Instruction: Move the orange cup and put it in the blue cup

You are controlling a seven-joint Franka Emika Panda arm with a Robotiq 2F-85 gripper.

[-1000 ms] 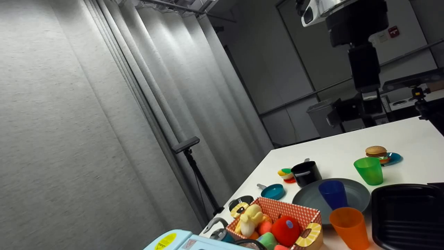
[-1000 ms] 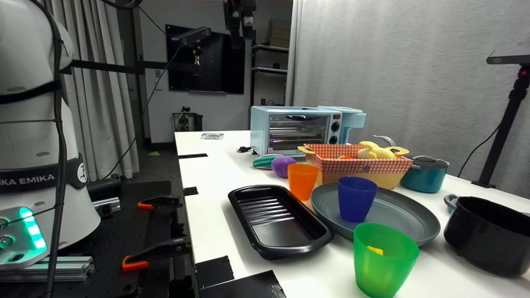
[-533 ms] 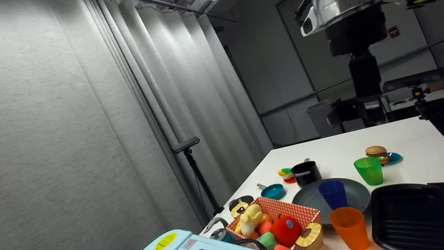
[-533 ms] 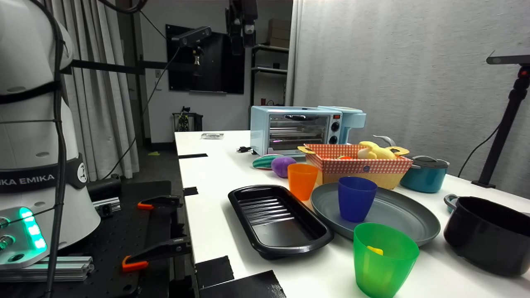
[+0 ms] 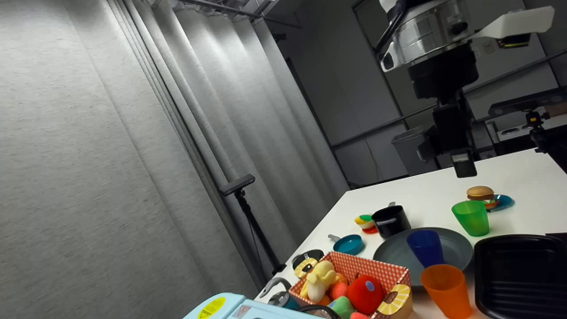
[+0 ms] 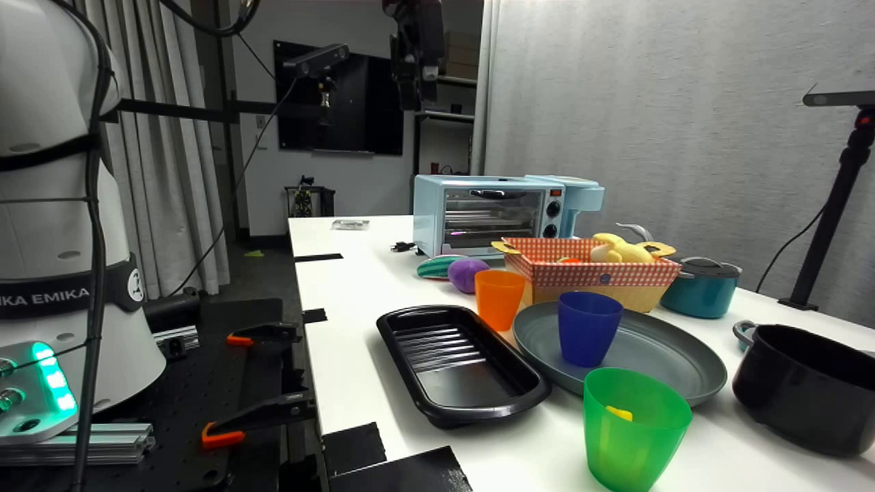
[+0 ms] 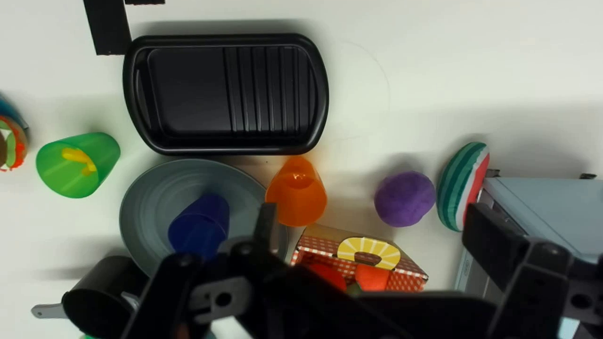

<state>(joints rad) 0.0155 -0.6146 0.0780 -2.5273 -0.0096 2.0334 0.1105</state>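
Note:
The orange cup (image 5: 447, 290) stands upright on the white table in both exterior views (image 6: 499, 301), beside the black tray, the grey plate and the basket. It also shows in the wrist view (image 7: 297, 200). A dark blue cup (image 6: 588, 328), narrow and about the orange cup's size, stands on the grey plate (image 6: 663, 359); it is the only blue cup in view (image 7: 200, 228). No wide, low blue cup shows. My gripper (image 5: 445, 157) hangs high above the table, apart from both cups. In the wrist view its jaws (image 7: 377, 229) stand wide apart with nothing between them.
A black tray (image 6: 472, 372) and a green cup (image 6: 629, 430) with something yellow inside stand near the plate. A checked basket (image 6: 581, 273) of soft toys, a purple ball (image 7: 405, 198), a watermelon toy (image 7: 459, 186), a toaster oven (image 6: 492, 212) and a black pot (image 6: 806, 396) stand around.
My gripper has come down. It has moved slightly left and turned somewhat in one exterior view, and moved slightly right in another. The cups and other things have not moved.

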